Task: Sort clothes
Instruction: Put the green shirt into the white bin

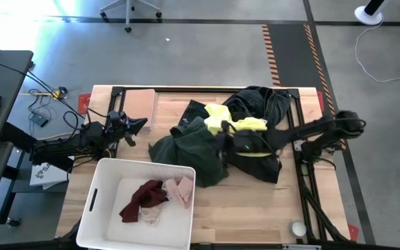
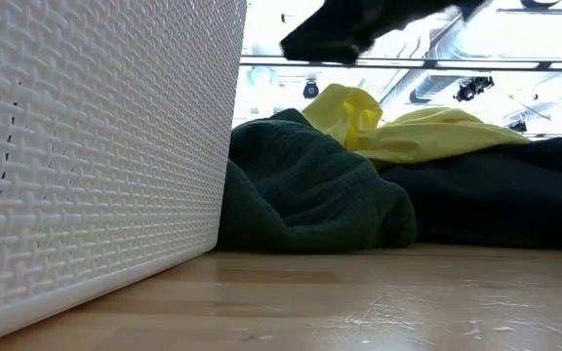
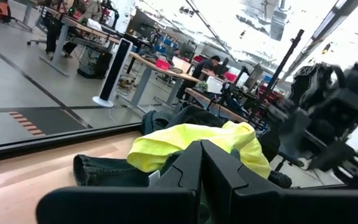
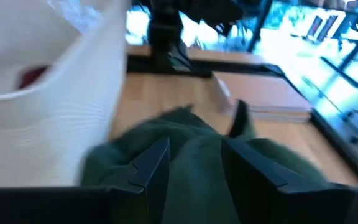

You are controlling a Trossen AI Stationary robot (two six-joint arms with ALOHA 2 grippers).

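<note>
Since the dark green garment [image 1: 189,149] is soft, limp and light, the right gripper [image 1: 222,142], jaws part-open over it and gripping nothing visible, should pinch a raised fold, while the left gripper [image 1: 141,125] waits closed.

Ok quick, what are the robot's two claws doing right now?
Left gripper: shut, holding nothing, waiting at the table's left side.
Right gripper: open, empty, over the dark green garment.

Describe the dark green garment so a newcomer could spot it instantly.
Start at the white woven plastic basket on the wooden table's near edge. Just beyond its far right corner lies the dark green crumpled garment, beside the bright yellow garment. It is the pile's piece closest to the basket.
</note>
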